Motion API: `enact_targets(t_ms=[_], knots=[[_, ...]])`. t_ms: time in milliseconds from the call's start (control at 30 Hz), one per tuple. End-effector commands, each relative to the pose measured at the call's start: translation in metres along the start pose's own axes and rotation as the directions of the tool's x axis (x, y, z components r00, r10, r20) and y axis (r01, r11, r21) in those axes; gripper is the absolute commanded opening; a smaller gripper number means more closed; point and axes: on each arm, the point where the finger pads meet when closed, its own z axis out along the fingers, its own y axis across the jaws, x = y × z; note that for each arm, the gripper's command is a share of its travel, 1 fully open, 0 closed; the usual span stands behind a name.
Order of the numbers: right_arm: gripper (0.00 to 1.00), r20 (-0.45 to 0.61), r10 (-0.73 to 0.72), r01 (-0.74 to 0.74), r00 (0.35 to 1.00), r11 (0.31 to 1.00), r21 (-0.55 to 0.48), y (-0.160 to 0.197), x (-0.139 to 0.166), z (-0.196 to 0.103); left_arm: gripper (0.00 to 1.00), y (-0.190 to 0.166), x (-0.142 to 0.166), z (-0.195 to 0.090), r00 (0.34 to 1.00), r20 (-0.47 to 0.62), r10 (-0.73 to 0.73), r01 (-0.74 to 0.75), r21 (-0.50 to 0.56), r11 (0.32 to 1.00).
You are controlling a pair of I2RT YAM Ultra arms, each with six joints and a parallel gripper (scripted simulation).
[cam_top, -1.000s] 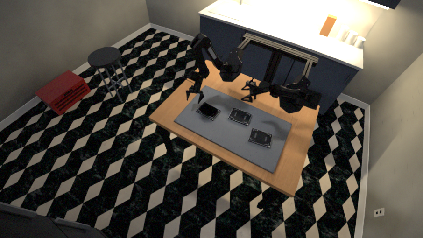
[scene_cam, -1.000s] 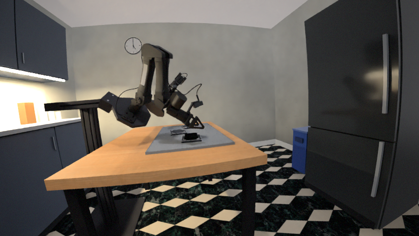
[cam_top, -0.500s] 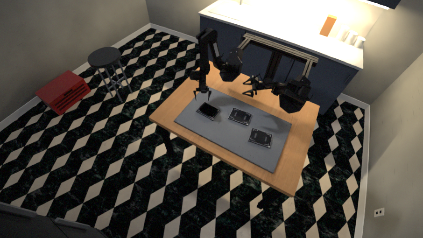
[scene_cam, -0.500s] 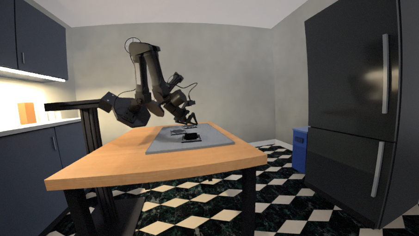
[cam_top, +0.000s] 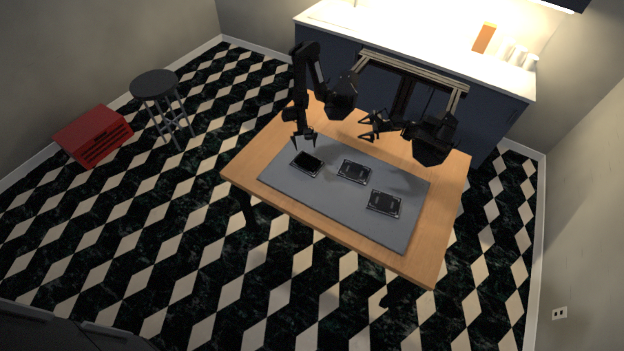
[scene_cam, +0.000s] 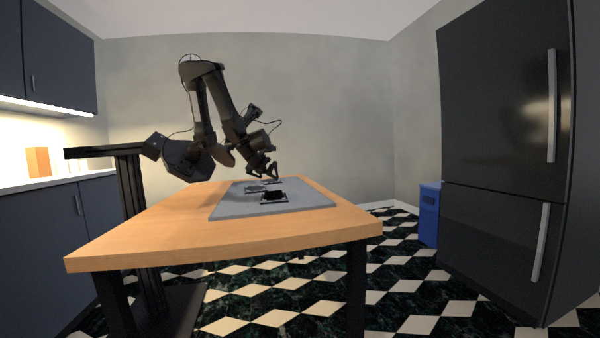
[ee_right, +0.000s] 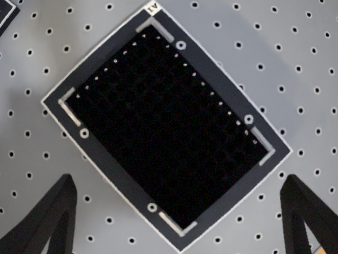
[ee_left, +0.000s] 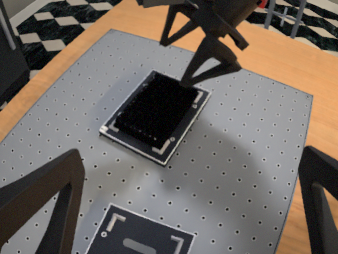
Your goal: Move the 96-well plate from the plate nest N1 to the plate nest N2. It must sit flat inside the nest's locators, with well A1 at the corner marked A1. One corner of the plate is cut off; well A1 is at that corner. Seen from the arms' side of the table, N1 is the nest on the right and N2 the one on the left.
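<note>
A black, rectangular 96-well plate (cam_top: 306, 162) (scene_cam: 273, 194) (ee_left: 159, 110) (ee_right: 165, 130) lies in the dark, white-edged nest (cam_top: 292, 163) (scene_cam: 273, 202) (ee_left: 182, 132) (ee_right: 115, 167) left of centre in the top view, beneath the spread, empty right gripper (cam_top: 304, 147) (scene_cam: 262, 175) (ee_left: 174, 65) (ee_right: 180, 176); the left gripper (cam_top: 360, 129) (ee_left: 192, 160) is also wide open and empty. Probably light, stiff plastic with slick walls, it should suit a level, moderate squeeze midway along opposite sides, clear of the corner locators.

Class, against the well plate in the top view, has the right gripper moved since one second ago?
Yes: the right gripper shifted toward picture right, nearer in line with the well plate.
</note>
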Motion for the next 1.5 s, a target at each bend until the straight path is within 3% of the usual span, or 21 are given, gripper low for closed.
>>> enact_targets(t_ms=[0, 500, 633, 733, 933, 1133, 1200, 1467], knots=[[1.00, 0.010, -0.019, 0.019, 1.000, 1.000, 0.003, -0.006, -0.008, -0.004, 1.00, -0.010, -0.008, -0.006, 0.999, 0.038, 0.017, -0.018, 0.032, 0.999], [1.00, -0.006, -0.024, 0.024, 1.000, 1.000, -0.008, -0.003, -0.005, -0.004, 1.00, -0.005, -0.011, -0.004, 0.999, 0.040, 0.006, -0.007, 0.013, 1.000], [1.00, -0.052, -0.034, 0.033, 0.998, 0.999, -0.020, 0.000, 0.004, -0.002, 1.00, -0.005, -0.011, -0.004, 0.999, 0.040, 0.006, -0.007, 0.013, 1.000], [1.00, -0.157, -0.086, 0.079, 0.984, 0.996, -0.047, 0.004, 0.018, -0.001, 1.00, -0.005, -0.011, -0.004, 0.999, 0.040, 0.006, -0.007, 0.013, 1.000], [1.00, -0.341, -0.303, 0.264, 0.890, 0.952, -0.157, 0.001, 0.019, 0.005, 1.00, -0.005, -0.011, -0.004, 0.999, 0.040, 0.006, -0.007, 0.013, 1.000], [1.00, -0.428, -0.451, 0.375, 0.783, 0.892, -0.253, 0.000, 0.012, 0.013, 1.00, -0.005, -0.011, -0.004, 0.999, 0.040, 0.006, -0.007, 0.013, 1.000], [1.00, -0.428, -0.451, 0.375, 0.783, 0.892, -0.253, 0.000, 0.012, 0.013, 1.00, -0.005, -0.011, -0.004, 0.999, 0.040, 0.006, -0.007, 0.013, 1.000], [1.00, -0.511, -0.628, 0.482, 0.587, 0.778, -0.402, 0.001, 0.004, 0.025, 1.00, -0.005, -0.011, -0.004, 0.999, 0.040, 0.006, -0.007, 0.013, 1.000]])
